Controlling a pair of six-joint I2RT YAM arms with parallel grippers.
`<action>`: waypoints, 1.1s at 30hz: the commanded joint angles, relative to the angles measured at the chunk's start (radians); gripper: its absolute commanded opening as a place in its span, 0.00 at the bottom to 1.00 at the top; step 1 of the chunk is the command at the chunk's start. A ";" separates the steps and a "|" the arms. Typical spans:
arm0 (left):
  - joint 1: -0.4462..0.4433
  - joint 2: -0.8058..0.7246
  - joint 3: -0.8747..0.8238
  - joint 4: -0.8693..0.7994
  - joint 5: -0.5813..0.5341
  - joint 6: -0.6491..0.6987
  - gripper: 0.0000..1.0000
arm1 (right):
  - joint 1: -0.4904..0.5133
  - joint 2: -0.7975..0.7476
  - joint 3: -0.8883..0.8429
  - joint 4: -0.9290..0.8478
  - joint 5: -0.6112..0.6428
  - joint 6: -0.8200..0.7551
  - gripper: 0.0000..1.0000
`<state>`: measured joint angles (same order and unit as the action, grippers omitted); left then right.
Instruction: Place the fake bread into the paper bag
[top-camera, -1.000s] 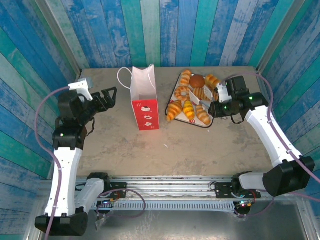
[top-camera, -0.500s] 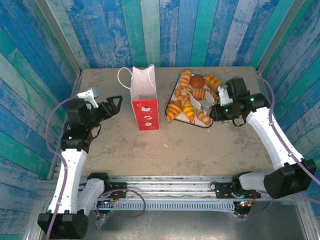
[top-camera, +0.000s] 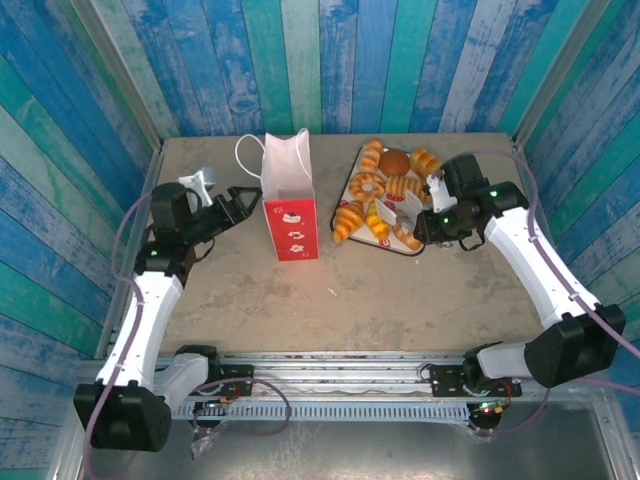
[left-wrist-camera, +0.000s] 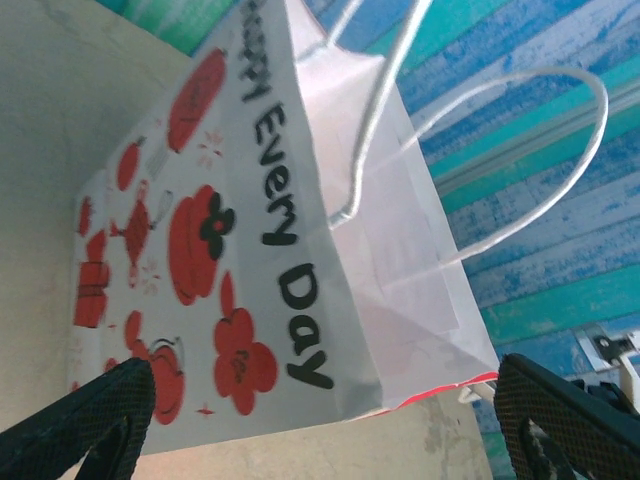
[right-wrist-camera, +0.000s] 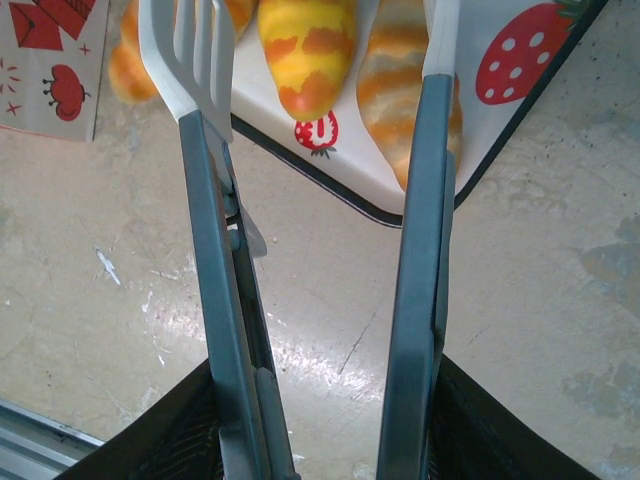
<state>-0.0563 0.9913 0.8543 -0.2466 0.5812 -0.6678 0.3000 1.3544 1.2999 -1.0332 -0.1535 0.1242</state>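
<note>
The right gripper (right-wrist-camera: 325, 430) is clamped on grey-blue tongs with white tips (right-wrist-camera: 215, 300). The tongs' arms are spread over the near edge of a white strawberry-print tray (right-wrist-camera: 355, 170), which holds the fake bread (top-camera: 383, 190): glossy golden-orange toy croissants, a ring doughnut, a brown bun and ridged loaves. The left gripper (top-camera: 242, 197) gapes wide and empty just beside the upright white paper bag (left-wrist-camera: 250, 250), which stands left of the tray, printed with red flowers and "HAPPY Every Day" in black.
</note>
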 joint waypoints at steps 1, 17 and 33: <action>-0.042 0.045 0.048 0.056 -0.011 -0.001 0.91 | 0.010 0.016 0.040 -0.016 0.012 0.010 0.50; -0.051 0.121 0.018 0.179 -0.062 -0.032 0.87 | 0.059 0.135 0.081 -0.009 0.036 0.014 0.49; -0.051 0.127 -0.003 0.190 -0.075 -0.016 0.78 | 0.094 0.227 0.086 0.045 0.043 0.029 0.46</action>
<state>-0.1047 1.1011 0.8654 -0.0795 0.5102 -0.7025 0.3878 1.5738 1.3609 -1.0069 -0.1230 0.1432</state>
